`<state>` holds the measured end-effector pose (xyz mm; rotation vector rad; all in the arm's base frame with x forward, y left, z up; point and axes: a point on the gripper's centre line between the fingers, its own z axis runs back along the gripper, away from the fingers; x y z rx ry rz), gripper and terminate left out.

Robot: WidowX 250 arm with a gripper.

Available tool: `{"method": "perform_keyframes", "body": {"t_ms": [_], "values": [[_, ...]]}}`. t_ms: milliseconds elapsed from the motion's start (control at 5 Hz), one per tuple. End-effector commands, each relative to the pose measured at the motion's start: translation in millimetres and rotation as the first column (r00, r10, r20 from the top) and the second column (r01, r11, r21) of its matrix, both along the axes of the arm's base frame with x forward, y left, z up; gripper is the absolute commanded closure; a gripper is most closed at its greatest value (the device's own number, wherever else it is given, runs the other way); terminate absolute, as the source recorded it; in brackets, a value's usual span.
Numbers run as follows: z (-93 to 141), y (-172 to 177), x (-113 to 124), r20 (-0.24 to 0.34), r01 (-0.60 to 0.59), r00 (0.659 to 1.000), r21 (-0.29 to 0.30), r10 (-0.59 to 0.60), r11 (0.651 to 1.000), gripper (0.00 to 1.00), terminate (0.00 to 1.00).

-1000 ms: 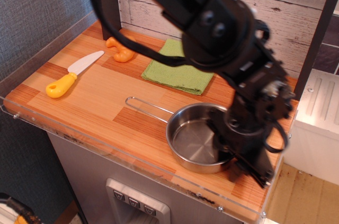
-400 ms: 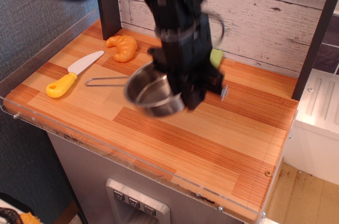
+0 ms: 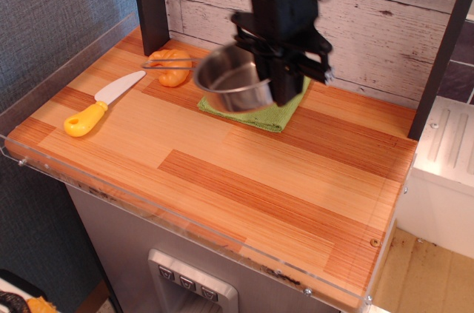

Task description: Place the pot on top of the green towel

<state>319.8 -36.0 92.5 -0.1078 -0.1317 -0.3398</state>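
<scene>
The pot (image 3: 231, 80) is a shiny steel pan with a thin wire handle pointing left. It hangs tilted in the air over the green towel (image 3: 268, 115), which lies flat at the back of the wooden counter and is partly hidden under it. My black gripper (image 3: 275, 76) is shut on the pot's right rim and holds it up. The arm comes down from the top of the view.
A toy croissant (image 3: 169, 69) lies left of the towel, under the pot's handle. A toy knife (image 3: 100, 103) with a yellow handle lies at the left. A dark post (image 3: 150, 2) stands at the back left. A clear guard rims the counter (image 3: 296, 194).
The gripper has lifted the pot from the counter's front right and carried it back and up. It now hangs over the green towel.
</scene>
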Motion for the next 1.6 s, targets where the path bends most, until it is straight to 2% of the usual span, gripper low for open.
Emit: {"method": "perform_keyframes", "body": {"t_ms": [0,600,1000,1200,1400], "values": [[-24,8,35,0.019,-0.016,1.000,0.123,0.014,0.992,1.00,0.00],[-43,27,68,0.005,-0.065,0.998,0.204,0.065,0.977,1.00,0.00],[-44,41,74,0.007,-0.068,0.998,0.245,0.069,0.967,1.00,0.00],[-48,47,72,-0.012,-0.048,0.999,0.240,0.053,0.970,1.00,0.00],[-44,46,71,-0.013,-0.061,0.998,0.234,0.066,0.970,0.00,0.00]]}}
